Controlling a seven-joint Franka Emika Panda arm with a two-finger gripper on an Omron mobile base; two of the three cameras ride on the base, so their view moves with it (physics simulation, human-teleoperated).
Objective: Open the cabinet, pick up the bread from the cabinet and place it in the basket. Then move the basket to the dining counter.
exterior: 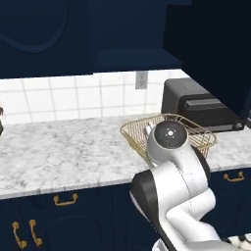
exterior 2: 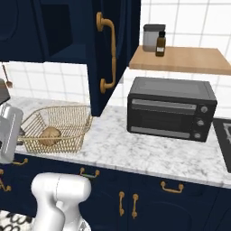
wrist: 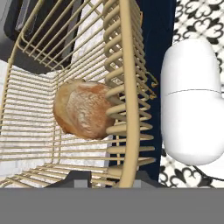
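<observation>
- Gripper (wrist: 111, 177): the two dark finger tips (wrist: 78, 178) sit either side of the basket (wrist: 52, 127) rim wire, one inside the wall, one outside. The jaws look narrowed around the rim, but I can't tell if the pads actually touch the wire.
- The rim runs straight up the hand view between the tips; the mesh wall fans out to its left.
- Bread (wrist: 83, 109): lying on the basket floor, close against the wall that the gripper straddles. In the right base view the bread (exterior 2: 48, 135) sits in the near left part of the basket (exterior 2: 67, 118).
- The basket stands on the marble worktop (exterior 2: 149, 153) over the navy drawers with brass pulls (exterior 2: 172, 187), near the front edge. In the left base view the basket (exterior: 135, 132) is partly covered by the arm's white wrist joint.
- Cabinet (exterior 2: 106, 49): the door hangs open, edge-on toward the room, brass handle (exterior 2: 108, 54) facing out, right above the basket's far right corner.
- Toaster oven (exterior 2: 170, 108): on the worktop, right of the basket, apart from it, beyond the open door.
- Wooden shelf (exterior 2: 180, 59) above the oven carries a grey canister (exterior 2: 152, 38) and a small dark bottle (exterior 2: 160, 44), just beside each other.
- White tile backsplash (exterior: 73, 95) with a wall outlet (exterior: 141, 80) behind the worktop.
</observation>
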